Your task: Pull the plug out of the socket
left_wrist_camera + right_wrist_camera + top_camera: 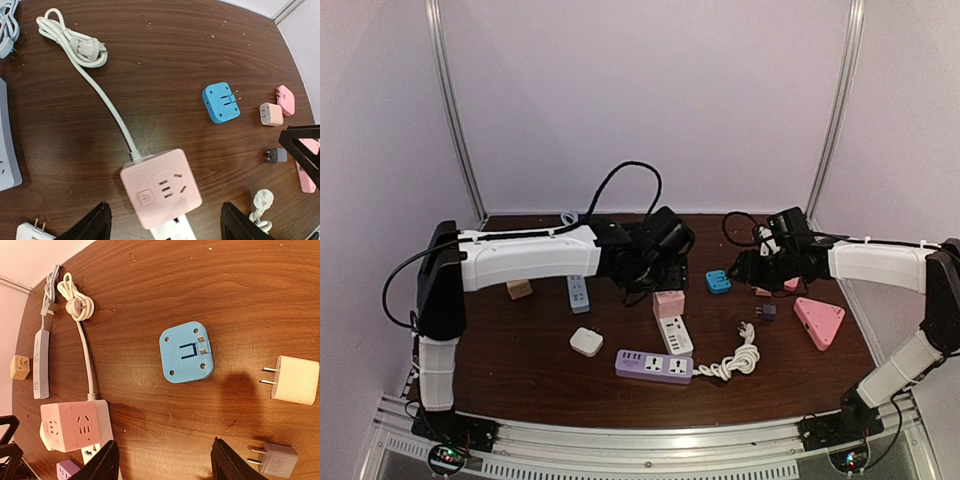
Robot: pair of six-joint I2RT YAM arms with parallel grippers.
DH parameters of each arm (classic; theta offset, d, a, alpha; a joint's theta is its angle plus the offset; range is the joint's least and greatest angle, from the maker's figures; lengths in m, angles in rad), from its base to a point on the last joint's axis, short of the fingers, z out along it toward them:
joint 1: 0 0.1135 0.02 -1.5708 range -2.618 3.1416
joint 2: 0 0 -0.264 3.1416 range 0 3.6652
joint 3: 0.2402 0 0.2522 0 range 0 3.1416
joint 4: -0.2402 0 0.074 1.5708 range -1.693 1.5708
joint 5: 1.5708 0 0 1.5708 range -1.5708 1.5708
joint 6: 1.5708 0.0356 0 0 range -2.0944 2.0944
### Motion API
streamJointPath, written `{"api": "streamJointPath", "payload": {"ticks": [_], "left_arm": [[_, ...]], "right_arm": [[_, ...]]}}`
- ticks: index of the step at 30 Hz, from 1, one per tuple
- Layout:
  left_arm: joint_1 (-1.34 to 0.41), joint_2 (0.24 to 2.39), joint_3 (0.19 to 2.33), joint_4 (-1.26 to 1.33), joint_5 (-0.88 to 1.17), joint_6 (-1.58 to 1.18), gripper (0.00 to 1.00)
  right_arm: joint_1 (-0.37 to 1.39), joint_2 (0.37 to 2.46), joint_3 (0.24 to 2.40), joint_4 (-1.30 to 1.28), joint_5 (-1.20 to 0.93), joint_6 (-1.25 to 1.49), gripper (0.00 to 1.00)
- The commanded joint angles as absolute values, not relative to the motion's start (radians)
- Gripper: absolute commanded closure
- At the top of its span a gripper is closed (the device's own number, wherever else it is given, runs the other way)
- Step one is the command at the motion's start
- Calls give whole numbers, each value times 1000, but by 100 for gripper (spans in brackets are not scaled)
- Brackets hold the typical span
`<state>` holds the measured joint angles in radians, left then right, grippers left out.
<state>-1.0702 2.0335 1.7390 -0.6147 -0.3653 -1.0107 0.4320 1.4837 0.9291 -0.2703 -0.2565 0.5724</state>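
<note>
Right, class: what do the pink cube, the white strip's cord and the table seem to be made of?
Pink cube: likely matte moulded plastic, smooth, rounded edges. Cord: probably rubbery white sheathing, coiling softly. Table: dark wood or laminate, visible grain, slight sheen.

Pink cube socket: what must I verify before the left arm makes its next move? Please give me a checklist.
1. The left end effector is open: ok.
2. The pink cube socket is lined up under it: ok.
3. The cube is really plugged into the white strip: cannot tell.
4. The right end effector is open: ok.
5. The right end effector steadies the strip: not ok; it hangs near the blue adapter, holding nothing.
6. The strip's cord lies loose: ok.
</note>
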Motion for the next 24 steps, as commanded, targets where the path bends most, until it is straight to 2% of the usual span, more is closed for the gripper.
{"api": "streamJointPath", "payload": {"ticks": [1, 4, 10, 20, 24], "left_arm": [[-1108, 2183, 1940, -830, -479, -1117, 24], [-1123, 2229, 1983, -878, -546, -1179, 24], [-1139, 2308, 2072, -930, -595, -1182, 15], [-1123, 2441, 2209, -955, -596, -1195, 12], [-1101, 2445, 2210, -953, -593, -1207, 15]], "right_arm": [[401, 1441, 879, -186, -342, 571, 36], [385, 1418, 861, -186, -375, 557, 36], [365, 1388, 840, -192, -409, 534, 36], [357, 1362, 845, -214, -431, 525, 36], [357, 1358, 848, -224, -435, 523, 36]]}}
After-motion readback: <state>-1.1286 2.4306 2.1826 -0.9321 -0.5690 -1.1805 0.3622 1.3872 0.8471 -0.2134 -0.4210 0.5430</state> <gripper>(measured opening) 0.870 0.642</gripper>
